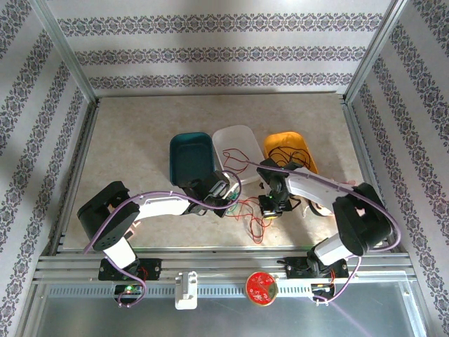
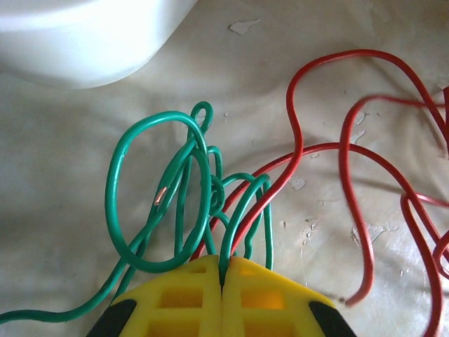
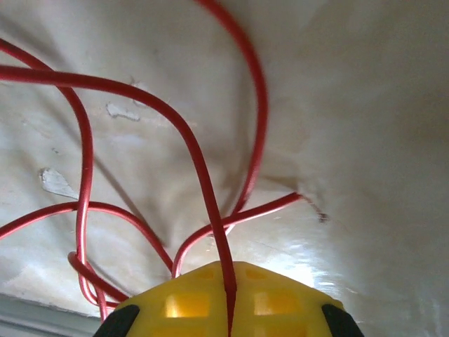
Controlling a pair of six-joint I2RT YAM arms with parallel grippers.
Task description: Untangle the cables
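Where the two arms rise from the near rail, a round red disc (image 1: 261,288) and a small white block (image 1: 186,290) sit between their bases. Just past them, in the middle of the desk (image 1: 133,140), the cables lie in a loose tangle between the two end effectors. The left end effector (image 2: 222,270) has its yellow fingers pressed together on the green cable (image 2: 111,186), whose strands run up into the seam between them and spread in overlapping loops on the desk just ahead. The red cable (image 2: 297,133) threads through those green loops and sprawls off to the right in wide bends. The right end effector (image 3: 230,281) is pinched closed on the red cable, one strand running straight into the line between its fingers while other red curves lie on the desk around it. Farther back three tubs stand in a row: a teal tub (image 1: 189,161) on the left, a white tub (image 1: 235,129) in the middle, and an orange tub (image 1: 295,136) on the right with a black cable (image 1: 284,156) coiled inside. Behind them is a patterned wall (image 1: 224,56).
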